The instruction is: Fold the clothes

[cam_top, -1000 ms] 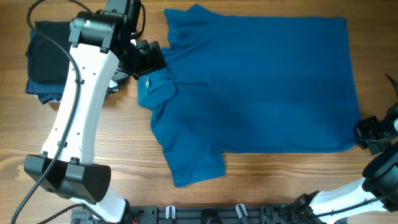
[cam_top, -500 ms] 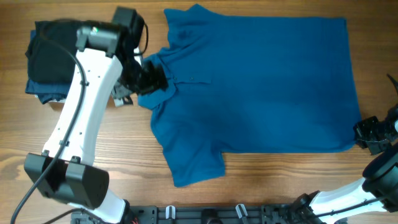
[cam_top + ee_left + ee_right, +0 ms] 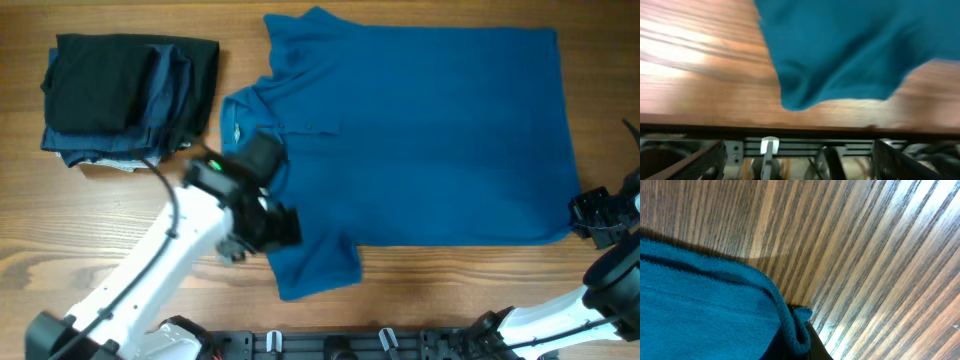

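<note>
Swinging down from the collar, the left pincer (image 3: 268, 224) now sits spread wide over the lower sleeve (image 3: 318, 266) of the blue polo shirt (image 3: 430, 130), which lies flat on the wooden surface (image 3: 450, 290). The right pincer (image 3: 592, 214) pinches the shirt's hem corner. Folded dark garments (image 3: 125, 95) lie near the collar.

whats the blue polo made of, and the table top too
polo shirt: soft knit, likely cotton or a blend; the right wrist view shows fine knit rows and a rolled hem, matte finish.
table: wood or a wood-look laminate; long straight grain lines, with a light sheen where glare falls.
</note>
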`<state>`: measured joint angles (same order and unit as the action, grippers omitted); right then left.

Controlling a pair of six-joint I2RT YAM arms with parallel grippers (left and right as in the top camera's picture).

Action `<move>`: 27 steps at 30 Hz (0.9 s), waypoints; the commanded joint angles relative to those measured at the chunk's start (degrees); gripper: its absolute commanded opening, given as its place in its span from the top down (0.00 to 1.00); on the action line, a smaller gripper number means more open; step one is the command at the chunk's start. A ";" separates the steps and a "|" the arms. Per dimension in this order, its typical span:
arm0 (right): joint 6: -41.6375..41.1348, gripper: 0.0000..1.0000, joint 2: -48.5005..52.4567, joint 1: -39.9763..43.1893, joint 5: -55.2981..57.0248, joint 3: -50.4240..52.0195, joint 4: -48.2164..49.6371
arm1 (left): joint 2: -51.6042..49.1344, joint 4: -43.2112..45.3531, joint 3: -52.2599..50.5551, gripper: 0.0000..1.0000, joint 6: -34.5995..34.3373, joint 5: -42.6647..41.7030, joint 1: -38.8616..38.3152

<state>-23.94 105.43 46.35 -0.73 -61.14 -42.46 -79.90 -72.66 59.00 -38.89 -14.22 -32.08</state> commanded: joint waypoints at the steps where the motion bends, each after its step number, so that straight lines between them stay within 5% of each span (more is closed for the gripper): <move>1: -1.16 0.96 2.36 -0.09 -2.75 2.01 1.46 | -0.02 10.58 -11.32 0.13 -8.72 -7.26 -6.60; 5: -1.16 0.96 2.36 -0.11 -4.09 2.01 1.44 | -0.02 18.18 -16.00 0.22 -13.46 -6.86 -8.59; 13: -1.68 0.96 2.36 -0.11 -5.38 2.01 1.46 | -0.02 19.37 -20.52 0.39 -19.04 -0.04 -8.59; 27: -1.49 0.96 2.36 -0.09 -5.29 2.01 1.31 | -0.04 28.85 -24.20 0.43 -19.04 0.42 -8.52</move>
<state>-24.60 105.43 46.68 -3.44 -61.08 -41.58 -80.18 -44.25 35.29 -56.97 -15.42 -40.45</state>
